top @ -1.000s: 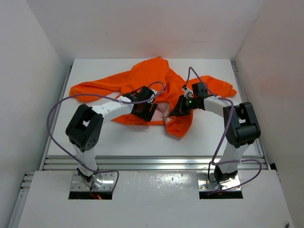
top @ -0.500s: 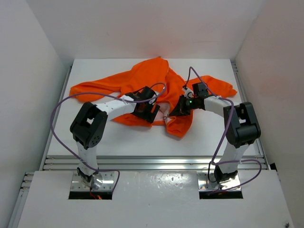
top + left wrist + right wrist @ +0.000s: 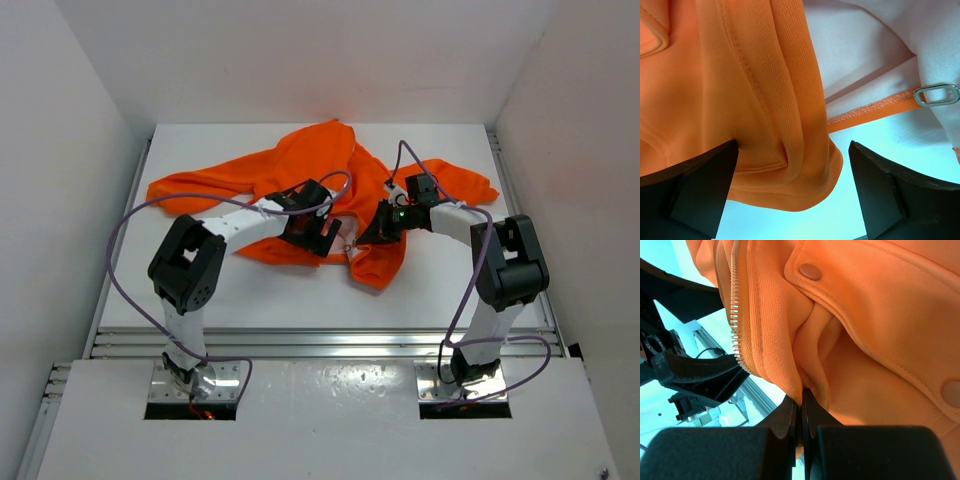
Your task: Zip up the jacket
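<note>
Plainly, a thin pinch and a pull out of reach

From above, the jacket [image 3: 300, 170] lies crumpled across the middle and upper part of the white surface [image 3: 250, 290]. The left pincer [image 3: 322, 232] and the right pincer [image 3: 372, 236] sit close together at its lower edge, near the centre of the frame. With the cloth so bunched, a tug by either arm could drag the whole garment instead of tensioning the front.

In the left wrist view, the left pincer is released. Its dark fingers [image 3: 695, 185] are spread wide at the lower corners, with a thick folded hem [image 3: 790, 150] between them. The metal ring [image 3: 937, 94], likely the pull, sits at the right edge, well apart from them. Closing here would, I judge, catch bulk cloth and miss the ring.

In the right wrist view, the right pincer is clenched on a narrow fold of the jacket at bottom centre. The zipper teeth [image 3: 735, 305] run down the upper left, beside that grip but outside it. So small a bite may slip, and the teeth could then twist out of line.
</note>
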